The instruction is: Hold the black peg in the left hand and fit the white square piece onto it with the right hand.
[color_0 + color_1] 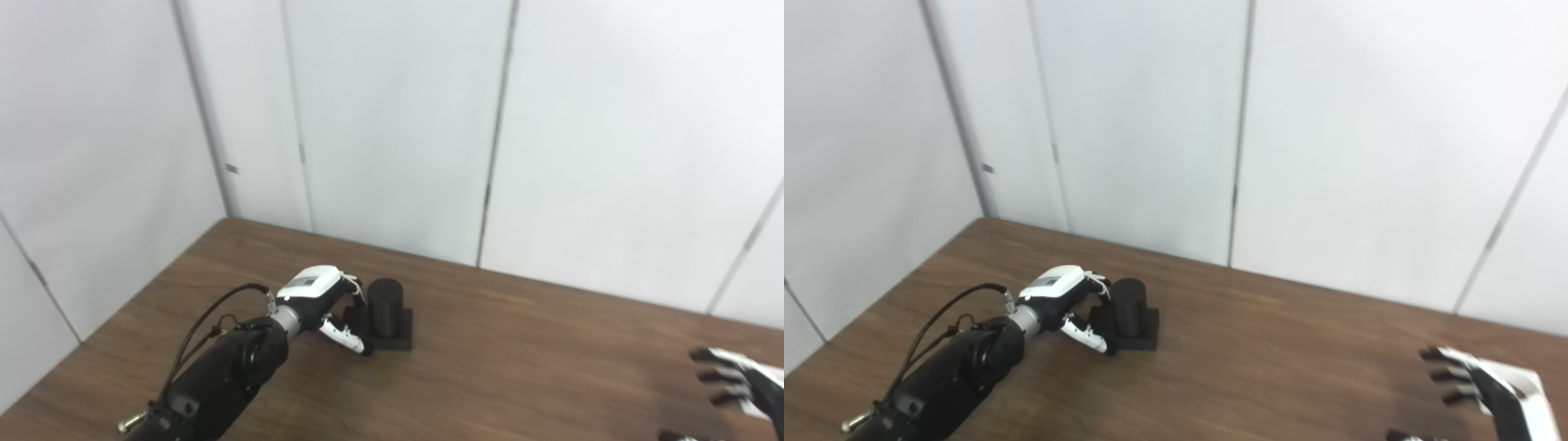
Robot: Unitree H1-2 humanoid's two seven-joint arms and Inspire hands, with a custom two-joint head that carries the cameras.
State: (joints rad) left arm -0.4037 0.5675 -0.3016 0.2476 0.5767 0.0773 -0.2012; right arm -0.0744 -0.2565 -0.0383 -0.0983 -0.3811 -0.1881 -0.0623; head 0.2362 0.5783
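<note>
Partly cropped, the right robot hand (pixel 1488 389) spreads empty; the left robot hand (pixel 324 306) cups the black peg (pixel 384 306), grip unclear.

The right hand (pixel 1488 389) is cut off by the near right corner, and the left hand (pixel 318 300) hides the peg's (pixel 384 306) left side

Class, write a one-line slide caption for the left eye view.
Left hand reaches the black peg standing on the wooden table; right hand waits open, holding nothing.
</note>
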